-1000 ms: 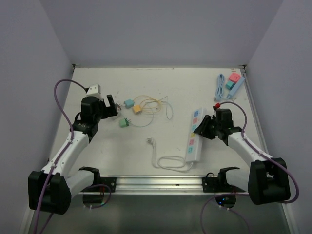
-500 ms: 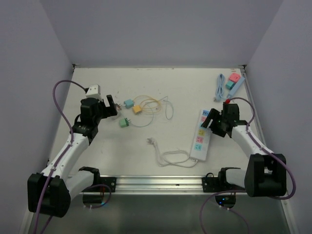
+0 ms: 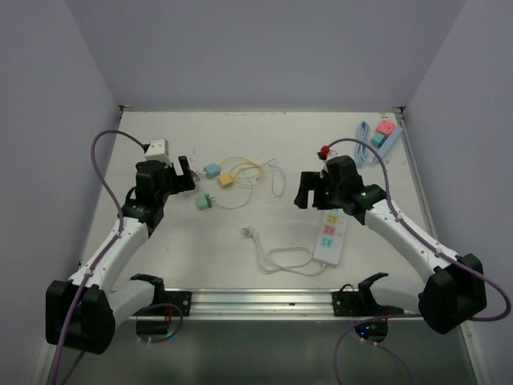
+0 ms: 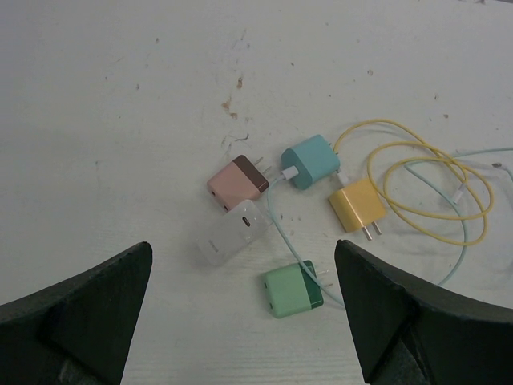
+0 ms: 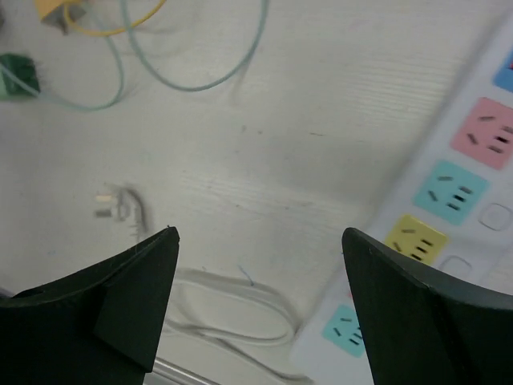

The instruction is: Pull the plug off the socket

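The white power strip (image 3: 331, 234) lies at the lower right of the table (image 3: 321, 136). The pastel sockets (image 5: 451, 191) in view show bare slots, and its corded plug (image 3: 248, 233) rests loose to its left. The right end effector (image 5: 258, 257) hovers beside the strip's upper end, spread wide and gripping nothing. The left end effector (image 4: 242, 273), equally wide and holding nothing, hangs over coloured chargers (image 4: 309, 162) at the upper left.

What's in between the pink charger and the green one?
A clear whitish charger lies between the pink charger and the green charger, with a pale teal cable running alongside it. The left wrist view shows this.
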